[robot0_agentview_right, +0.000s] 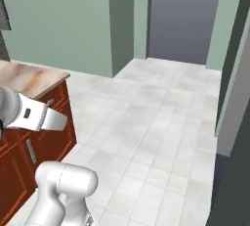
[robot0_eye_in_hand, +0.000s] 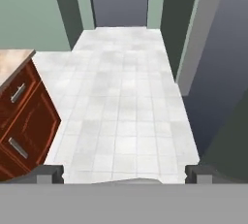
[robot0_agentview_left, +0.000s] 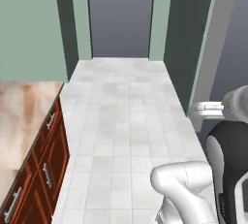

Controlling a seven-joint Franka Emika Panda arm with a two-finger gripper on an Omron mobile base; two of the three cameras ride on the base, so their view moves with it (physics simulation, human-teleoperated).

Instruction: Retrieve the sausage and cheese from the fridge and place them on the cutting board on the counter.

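The left base view is looking forward and down from behind the arm, over a pale tiled floor (robot0_agentview_left: 121, 121) toward a grey doorway (robot0_agentview_left: 120, 14), with the counter (robot0_agentview_left: 19, 121) lying along its left edge. The right base view is facing the same floor and doorway from further right, so the counter's end is sitting at middle left. The hand view is looking along the gripper (robot0_eye_in_hand: 124, 173), more steeply down at the tiles, with the cabinet fronts (robot0_eye_in_hand: 24, 121) at its left. All three are sharing the floor, the doorway and the counter's end.
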